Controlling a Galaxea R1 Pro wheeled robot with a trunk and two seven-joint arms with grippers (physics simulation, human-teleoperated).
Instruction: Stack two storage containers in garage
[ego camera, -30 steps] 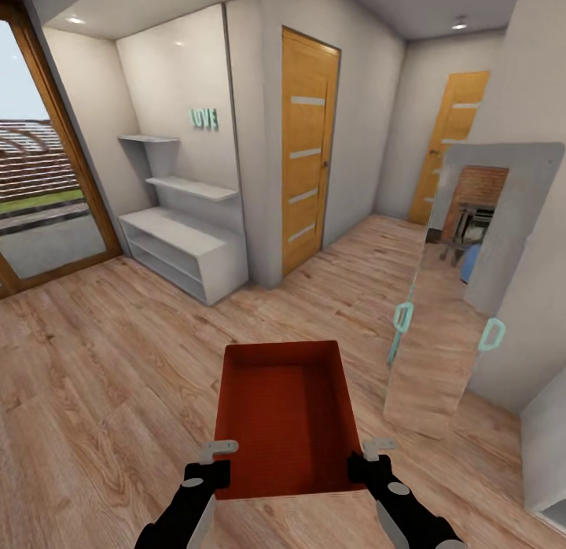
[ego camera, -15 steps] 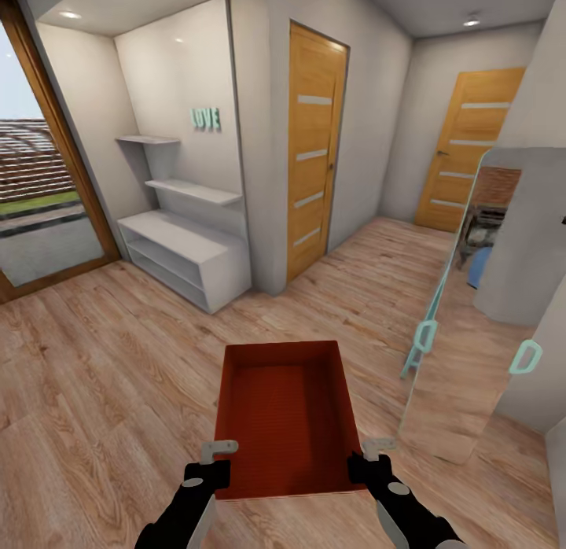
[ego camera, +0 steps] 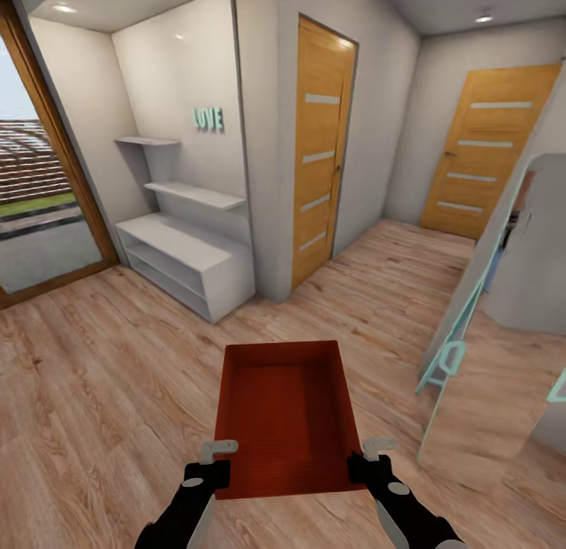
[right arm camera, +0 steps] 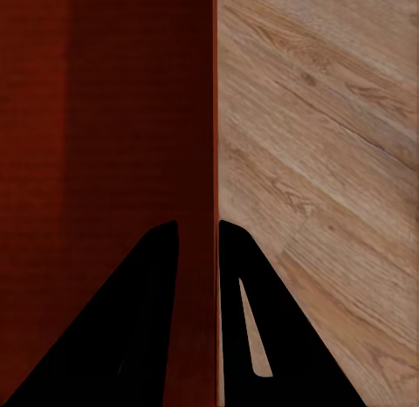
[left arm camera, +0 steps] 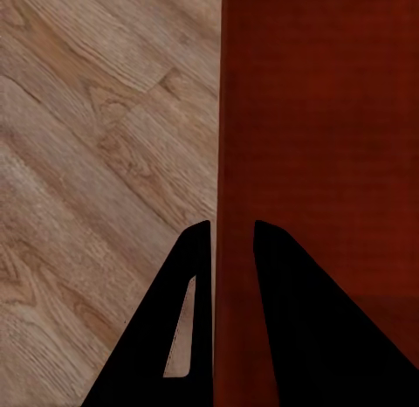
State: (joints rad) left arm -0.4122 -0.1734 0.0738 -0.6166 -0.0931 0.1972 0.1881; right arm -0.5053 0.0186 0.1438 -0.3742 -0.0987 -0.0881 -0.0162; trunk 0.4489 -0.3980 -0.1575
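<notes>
Rust-red rectangular open-top storage container (ego camera: 287, 415) hangs before us above light wood-plank flooring (ego camera: 94, 376), left tool (ego camera: 211, 461) and right tool (ego camera: 371, 456) each clamped on a side wall. We should carry it level.

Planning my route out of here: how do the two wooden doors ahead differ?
The near door sits in the wall just past the white shelf unit, seen at a sharp angle, so it looks narrow. The far door stands at the hallway's end, beyond the mirror, facing the camera more squarely. The near one looks taller in frame, being closer. Both are shut, honey-coloured wood with pale horizontal strips.
</notes>
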